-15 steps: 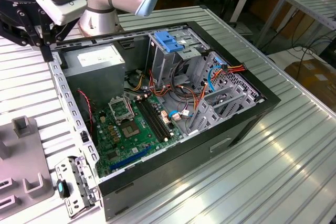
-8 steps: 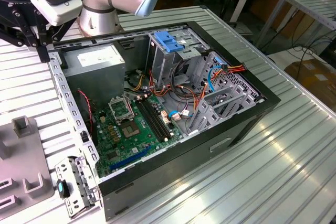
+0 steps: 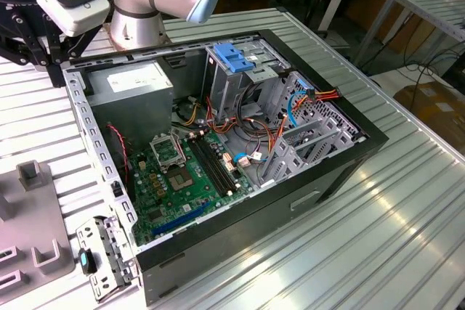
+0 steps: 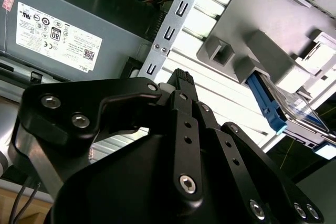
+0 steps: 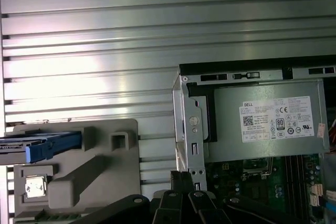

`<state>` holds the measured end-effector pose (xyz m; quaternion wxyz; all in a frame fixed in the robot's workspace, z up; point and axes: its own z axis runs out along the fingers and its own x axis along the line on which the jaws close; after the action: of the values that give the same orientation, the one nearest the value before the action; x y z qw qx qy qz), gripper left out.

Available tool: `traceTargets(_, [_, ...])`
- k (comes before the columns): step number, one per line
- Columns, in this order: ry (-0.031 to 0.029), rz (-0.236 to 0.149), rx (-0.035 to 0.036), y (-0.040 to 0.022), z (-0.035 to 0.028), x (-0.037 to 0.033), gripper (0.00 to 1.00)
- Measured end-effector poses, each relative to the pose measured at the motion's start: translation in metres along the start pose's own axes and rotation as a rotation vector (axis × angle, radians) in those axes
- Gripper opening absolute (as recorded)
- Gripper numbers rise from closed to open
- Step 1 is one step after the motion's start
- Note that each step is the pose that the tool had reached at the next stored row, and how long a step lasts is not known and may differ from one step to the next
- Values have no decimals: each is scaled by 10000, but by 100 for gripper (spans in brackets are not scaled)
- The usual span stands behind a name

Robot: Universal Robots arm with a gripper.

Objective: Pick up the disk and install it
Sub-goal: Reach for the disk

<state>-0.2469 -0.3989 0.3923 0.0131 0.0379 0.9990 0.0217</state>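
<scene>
My black gripper [image 4: 181,77], jaws closed on nothing, hovers beside the open black computer case [image 3: 341,172], while the silver, blue-railed disk [image 5: 44,145] lies unpicked in a grey plastic holder [image 5: 105,174], well apart from the jaws, and not yet installed.

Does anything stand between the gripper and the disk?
Nothing visible blocks it. In the first wrist view the disk sits uncovered in the grey holder; only the holder's raised blocks lie between it and the gripper.

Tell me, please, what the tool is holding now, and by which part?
Nothing. The tool is shut on air; the disk sits in the grey holder.
</scene>
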Motion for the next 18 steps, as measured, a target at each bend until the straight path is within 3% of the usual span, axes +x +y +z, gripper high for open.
traceTargets(18, [0,0,0,-7,-2,88,11])
